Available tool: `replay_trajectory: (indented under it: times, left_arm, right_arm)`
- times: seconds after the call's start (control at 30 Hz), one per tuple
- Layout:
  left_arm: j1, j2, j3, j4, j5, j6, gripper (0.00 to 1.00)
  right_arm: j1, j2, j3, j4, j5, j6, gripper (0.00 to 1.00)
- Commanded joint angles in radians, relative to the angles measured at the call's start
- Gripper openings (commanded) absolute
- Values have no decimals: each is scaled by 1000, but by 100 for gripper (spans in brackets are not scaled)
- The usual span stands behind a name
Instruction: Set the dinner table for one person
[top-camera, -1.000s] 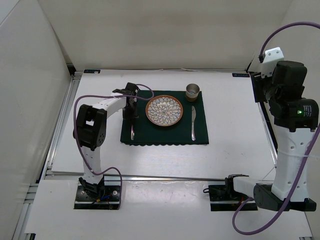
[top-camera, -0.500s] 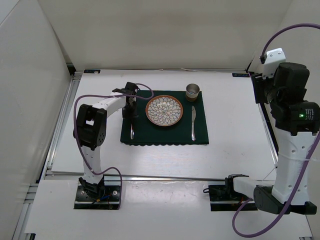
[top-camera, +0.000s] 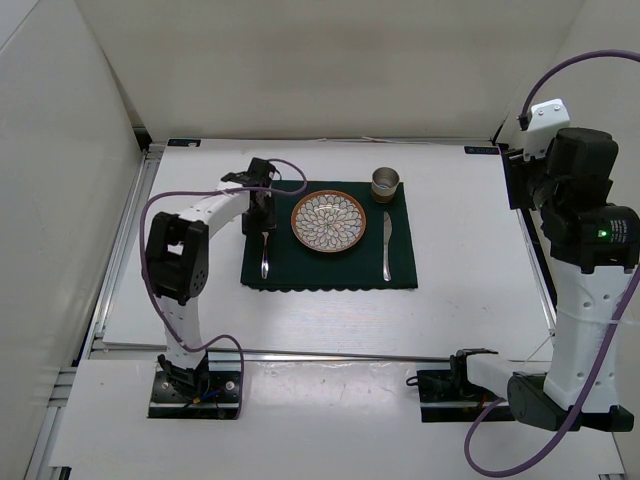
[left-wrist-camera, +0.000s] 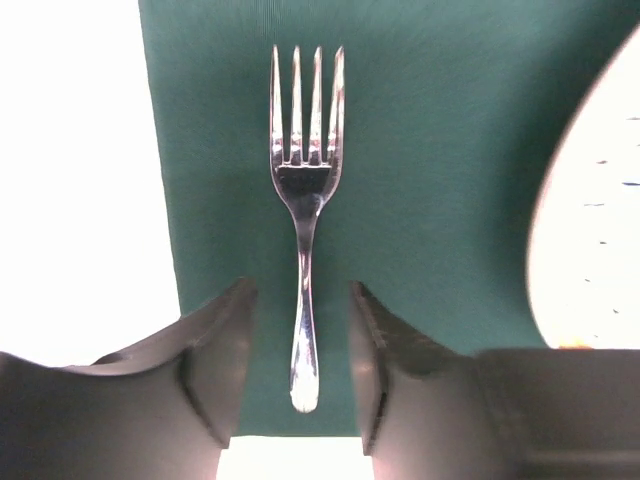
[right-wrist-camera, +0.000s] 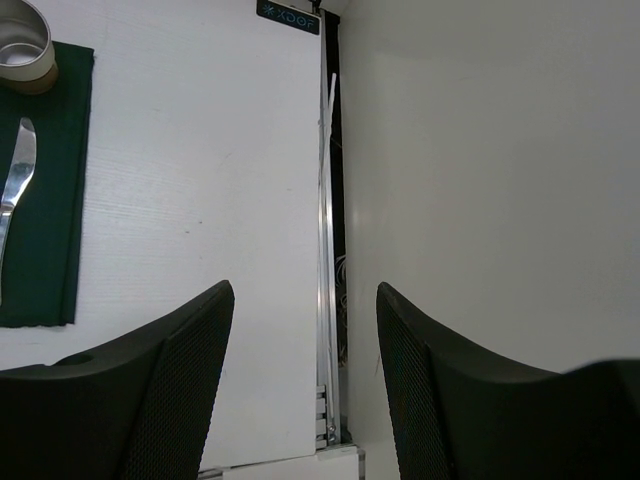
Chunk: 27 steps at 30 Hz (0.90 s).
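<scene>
Table (top-camera: 470, 250) surface, broad and white, fills the top view, and near its middle lies a dark green placemat (top-camera: 330, 272) that marks the single place being laid. A patterned plate (top-camera: 329, 221) sits in the mat's far half. The other pieces are set around it as a diner would reach them: a fork (left-wrist-camera: 304, 230) at 9 o'clock with its tines pointing to 12, a knife (top-camera: 386, 245) at 3 o'clock, and a small metal cup (top-camera: 386, 183) at about 1 o'clock on the mat's far corner.

The left gripper (left-wrist-camera: 300, 305) hangs over the fork's neck. Its jaws are parted to either side with green cloth showing in both gaps, so it grips nothing and the fork rests flat on the mat.

The right gripper (right-wrist-camera: 305, 300) is raised off toward 3 o'clock over the table's edge rail. It is spread wide and empty, probably parked there to keep out of the way. Judged from the layout, the setting looks close to complete.
</scene>
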Motion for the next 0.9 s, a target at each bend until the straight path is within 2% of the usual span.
replay_trajectory:
  times: [0.0,0.07,0.17,0.2,0.23,0.27,0.33,0.4,0.5,0.67,0.87]
  left_arm:
    - [17,-131,87,-5,-36,17,55]
    - [55,-163,157,-5,-50,27,56]
    - [129,-207,264,-33,-50,63,64]
    - [147,-217,289,-33,-50,73,71]
    - [166,-240,311,-43,-50,89,76]
    - [207,-255,325,-43,-50,122,82]
    - [253,-290,325,-43,-66,162,100]
    - [334,-342,271,-43,-76,222,100]
    - [435,-443,173,-43,-47,306,100]
    - [565,-502,69,-34,-6,432,100]
    - [753,-491,46,-11,45,440,100]
  right_arm:
    - [-4,-12,-13,22,-8,13,63]
    - [-4,-24,-31,22,-17,13,63]
    - [-4,-35,-76,22,-26,22,67]
    - [-13,-44,-90,11,-26,22,70]
    - [-13,-44,-129,11,-35,33,80]
    - [-29,-53,-158,-1,-35,33,86]
    - [-73,-53,-237,-42,-46,54,94]
    - [-119,-53,-365,-52,-67,55,95]
    - [-263,-53,-438,-27,-175,27,99]
    - [-421,-30,-424,57,-252,27,99]
    - [-572,-21,-415,155,-267,61,99]
